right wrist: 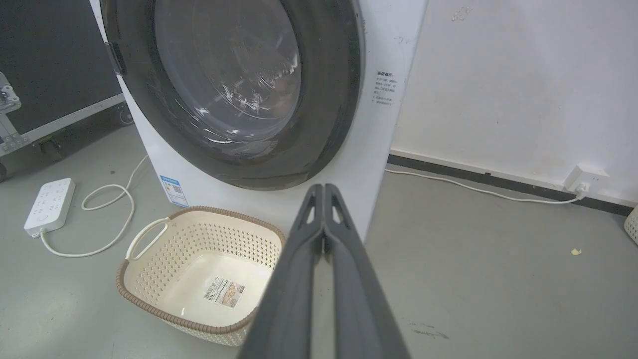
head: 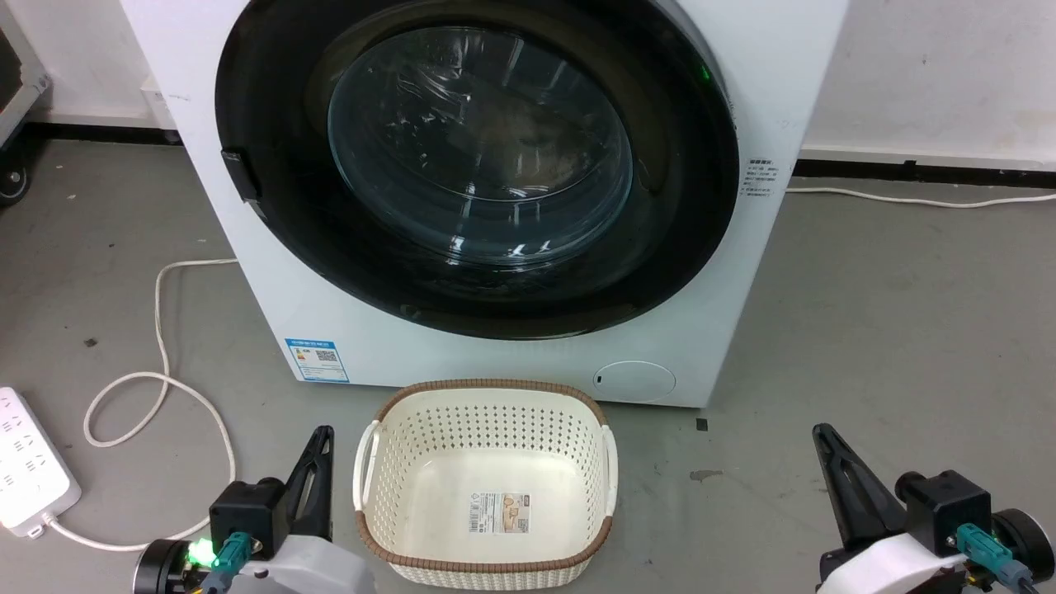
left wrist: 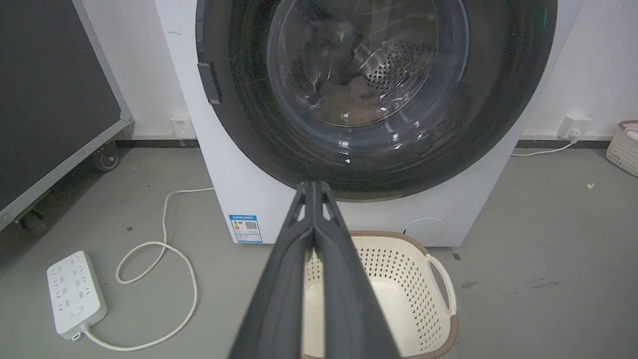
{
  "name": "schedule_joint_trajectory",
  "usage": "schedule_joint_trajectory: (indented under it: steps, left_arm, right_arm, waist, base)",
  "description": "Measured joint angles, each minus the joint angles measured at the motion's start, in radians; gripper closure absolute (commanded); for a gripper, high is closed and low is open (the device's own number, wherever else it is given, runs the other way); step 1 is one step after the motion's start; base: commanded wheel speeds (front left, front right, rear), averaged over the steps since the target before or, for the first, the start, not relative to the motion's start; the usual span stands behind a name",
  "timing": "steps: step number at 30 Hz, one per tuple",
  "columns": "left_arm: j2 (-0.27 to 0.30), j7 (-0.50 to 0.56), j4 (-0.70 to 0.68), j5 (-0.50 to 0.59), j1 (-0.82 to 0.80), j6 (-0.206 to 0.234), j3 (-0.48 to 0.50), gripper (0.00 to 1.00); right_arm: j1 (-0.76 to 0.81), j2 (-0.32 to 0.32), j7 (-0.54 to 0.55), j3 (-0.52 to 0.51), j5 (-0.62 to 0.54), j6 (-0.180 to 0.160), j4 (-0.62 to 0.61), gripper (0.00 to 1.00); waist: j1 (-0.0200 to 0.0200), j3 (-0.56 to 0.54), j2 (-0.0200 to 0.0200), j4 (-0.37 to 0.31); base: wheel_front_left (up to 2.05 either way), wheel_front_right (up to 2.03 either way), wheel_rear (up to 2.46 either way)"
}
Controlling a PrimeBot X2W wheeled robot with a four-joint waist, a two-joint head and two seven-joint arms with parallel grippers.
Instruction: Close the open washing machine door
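The door lies flat in the front of the machine, far centre; it seems already closed. I judge it heavy and stiff, with a slippery rim and fragile glass, so press the rim near the catch at the left. The left gripper and right gripper are clenched and empty, near, either side of the basket. The floor at the right is freer.

White is logged for washing machine, w/ blue sticker; washing machine door is marked glossy black rim, clear glass ctr. basket is noted cream, dotted w/ perforations, brown woven rim. floor grey; power strip & cable white.
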Motion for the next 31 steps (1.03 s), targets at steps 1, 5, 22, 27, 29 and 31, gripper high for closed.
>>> schedule_joint_trajectory:
  steps: [1,5,22,27,29,31]
  left_arm:
    - [-0.001,0.003,-0.002,0.0,0.0,0.002,0.0,1.0]
    - [-0.003,0.011,-0.008,0.008,0.0,0.005,0.001,1.0]
    - [-0.014,0.045,-0.03,0.033,-0.002,0.022,0.006,1.0]
    - [-0.016,0.054,-0.036,0.042,-0.005,0.026,0.007,1.0]
    - [-0.016,0.057,-0.039,0.045,-0.005,0.029,0.007,1.0]
    - [-0.017,0.063,-0.041,0.048,-0.005,0.034,0.008,1.0]
  right_arm:
    - [0.0,0.0,0.002,0.001,0.0,0.0,-0.001,1.0]
    - [-0.001,0.0,0.01,0.003,0.0,0.0,-0.002,1.0]
    - [-0.013,0.0,0.044,0.013,0.0,0.0,-0.012,1.0]
    - [-0.02,0.0,0.054,0.016,0.0,0.0,-0.017,1.0]
    - [-0.02,0.0,0.055,0.018,0.0,0.0,-0.018,1.0]
    - [-0.021,0.0,0.063,0.019,0.0,0.0,-0.018,1.0]
  waist:
    - [0.0,0.0,0.0,0.0]
    - [0.0,0.0,0.0,0.0]
    - [0.0,0.001,0.0,-0.001]
    - [0.0,0.001,0.0,-0.002]
    - [-0.0001,0.001,0.0,-0.002]
    - [0.0,0.001,0.0,-0.002]
  base:
    - [0.0,0.0,0.0]
    - [0.0,0.0,0.0]
    - [0.0,0.0,0.0]
    - [0.0,0.0,0.0]
    - [0.0,0.0,0.0]
    - [0.0,0.0,0.0]
